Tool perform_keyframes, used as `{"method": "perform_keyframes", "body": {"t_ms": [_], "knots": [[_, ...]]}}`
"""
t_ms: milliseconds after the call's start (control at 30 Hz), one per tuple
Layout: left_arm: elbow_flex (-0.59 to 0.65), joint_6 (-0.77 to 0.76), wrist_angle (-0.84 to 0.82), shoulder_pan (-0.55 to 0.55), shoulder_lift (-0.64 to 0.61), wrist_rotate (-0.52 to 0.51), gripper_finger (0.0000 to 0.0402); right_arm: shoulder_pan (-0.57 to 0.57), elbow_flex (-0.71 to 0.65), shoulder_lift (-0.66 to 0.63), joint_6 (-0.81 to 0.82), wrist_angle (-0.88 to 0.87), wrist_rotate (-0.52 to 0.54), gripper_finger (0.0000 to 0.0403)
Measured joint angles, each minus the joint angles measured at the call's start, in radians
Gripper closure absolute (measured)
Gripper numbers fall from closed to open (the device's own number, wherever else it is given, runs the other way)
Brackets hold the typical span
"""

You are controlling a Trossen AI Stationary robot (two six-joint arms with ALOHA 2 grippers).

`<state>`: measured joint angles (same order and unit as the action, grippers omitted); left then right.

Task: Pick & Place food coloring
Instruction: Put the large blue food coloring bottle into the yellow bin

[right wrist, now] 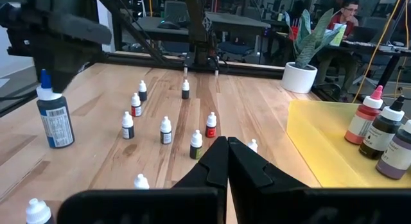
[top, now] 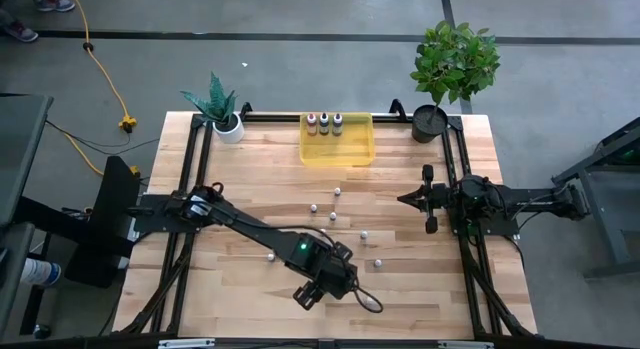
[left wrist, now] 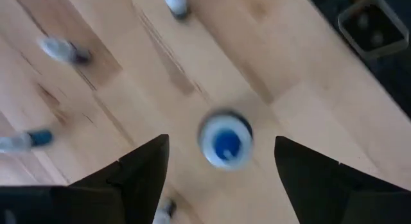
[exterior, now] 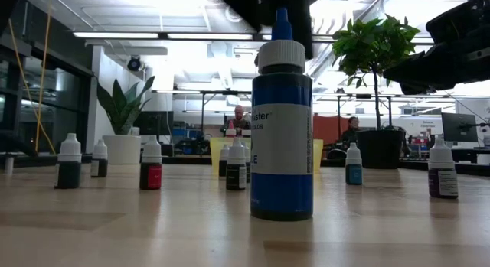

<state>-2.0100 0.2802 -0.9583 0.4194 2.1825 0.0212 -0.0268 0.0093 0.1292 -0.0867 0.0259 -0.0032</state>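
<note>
The large blue bottle (exterior: 282,118) stands upright on the surface (top: 250,179), near the front edge. It is a round plastic cylinder with dark blue content, a white ribbed collar and a pointed blue cap, and a paper label goes around it. The left gripper (left wrist: 221,166) hangs directly above it. Its two dark, flat fingers (left wrist: 144,169) are spread wide on both sides of the cap and do not touch the bottle, so the bottle is released and stands alone.

Around it, the small bottles (right wrist: 166,129) are scattered upright on the middle of the surface, well apart from each other. They are little cylinders with whitish caps and dark, red, green or blue content.

Further back, the translucent yellow tray (top: 338,149) sits at the rear edge. It is rectangular, with smooth glossy plastic walls. Three larger bottles (top: 324,123) stand inside it in a row along its back wall; in the right wrist view their contents are red, dark and purple.

The surface is made of light wooden planks with visible grain, and a black metal frame (top: 190,169) goes around it. The right gripper (right wrist: 227,161) waits at the right side, low over the wood, with its fingers pressed together and holding nothing. A spiky plant in a white pot (top: 229,127) and a leafy plant in a dark pot (top: 430,122) stand at the rear corners.
</note>
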Motion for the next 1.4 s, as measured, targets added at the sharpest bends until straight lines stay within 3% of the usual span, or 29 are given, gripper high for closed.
{"method": "perform_keyframes", "body": {"t_ms": [1033,1400], "knots": [[-0.012,-0.036,-0.002,0.0,0.046,-0.004,0.0129,0.0,0.0,0.002,0.0,0.0,0.0,0.0402],[-0.012,-0.054,-0.013,0.0,0.046,-0.002,0.0243,0.0,0.0,0.002,0.0,0.0,0.0,0.0402]]}}
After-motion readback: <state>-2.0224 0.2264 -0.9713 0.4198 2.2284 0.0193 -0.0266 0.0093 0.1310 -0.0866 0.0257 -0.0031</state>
